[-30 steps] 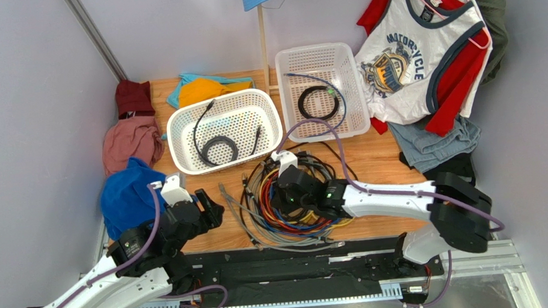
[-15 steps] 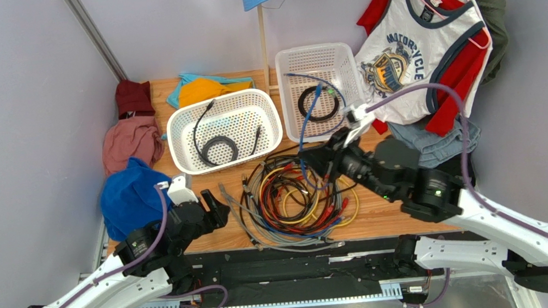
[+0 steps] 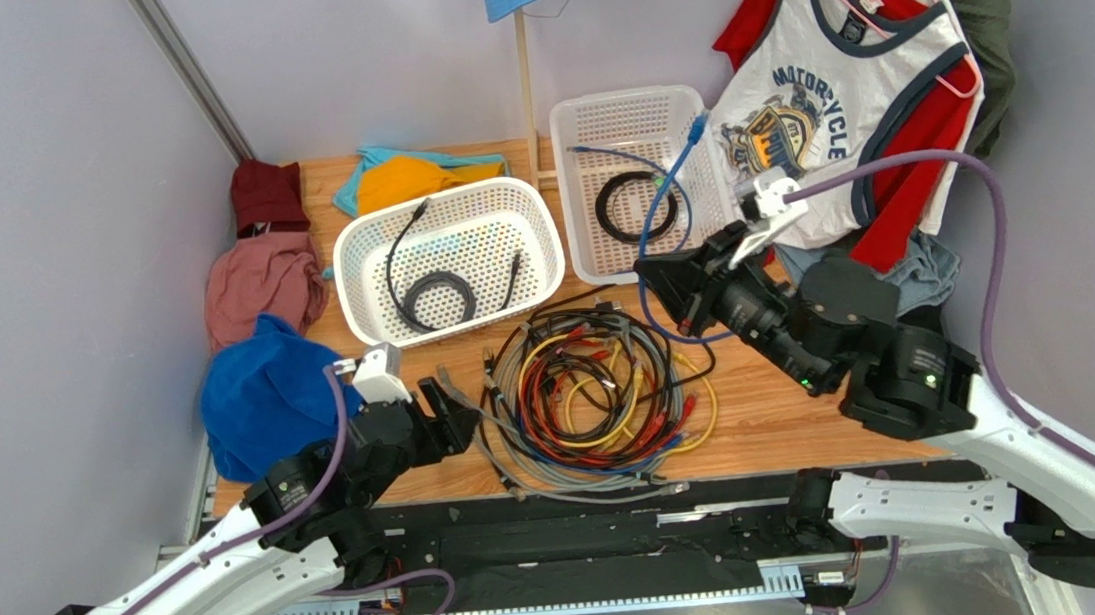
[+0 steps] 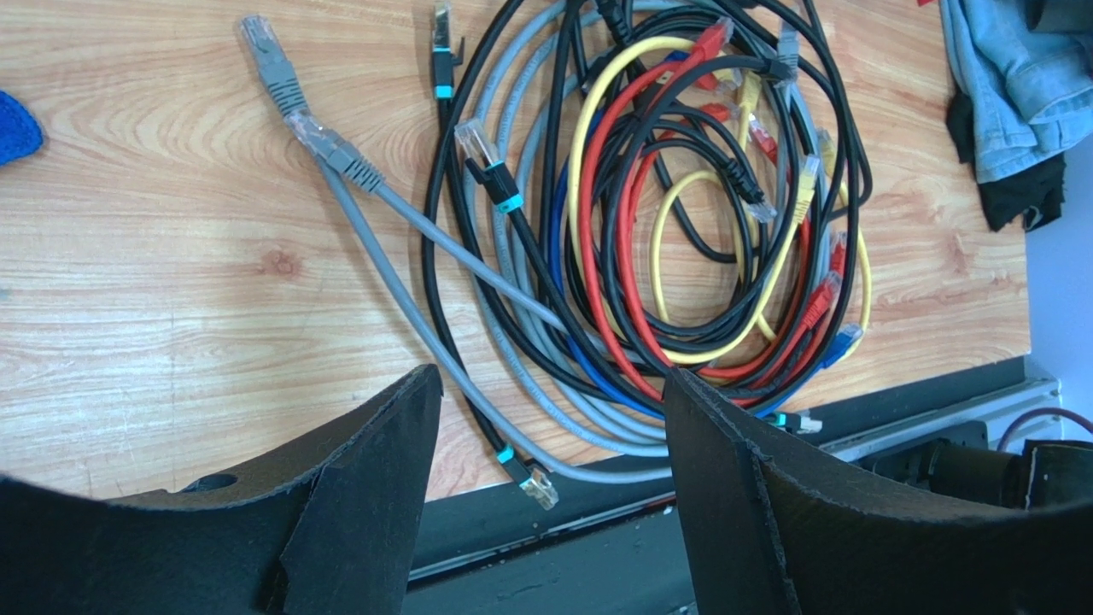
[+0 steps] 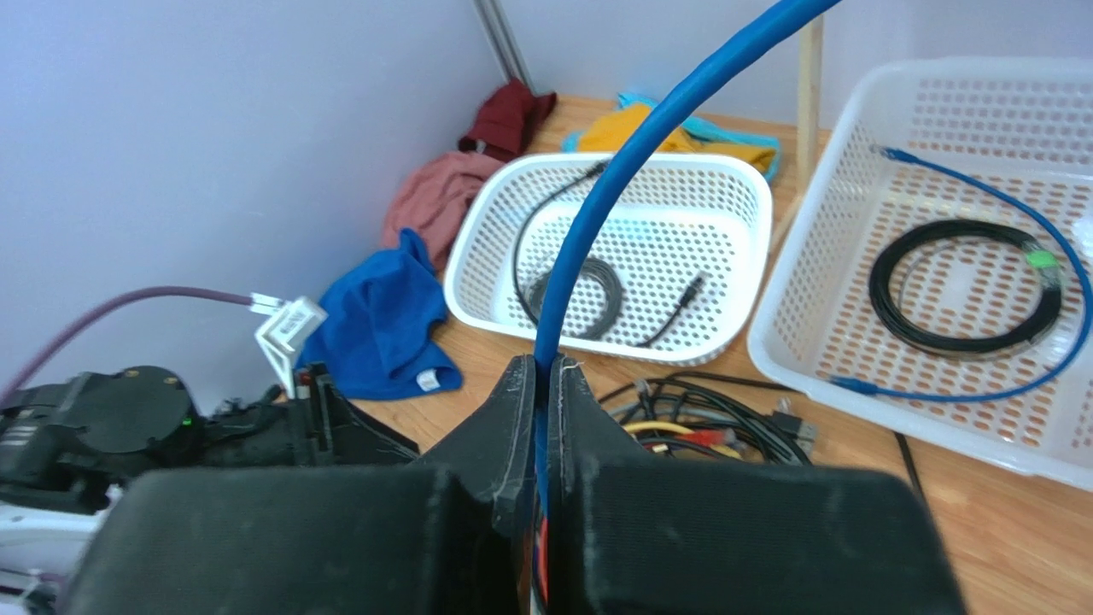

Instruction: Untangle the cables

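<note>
The right end effector (image 5: 545,372) is clamped on a thin blue cable (image 5: 603,192); the left end effector (image 4: 549,423), fingers apart, hovers over the multicoloured cable bundle (image 3: 592,394).

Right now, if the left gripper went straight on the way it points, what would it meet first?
Most likely the grey cables at the near edge of the bundle. The open left gripper points down at them with nothing in between, though depth is hard to judge.
</note>
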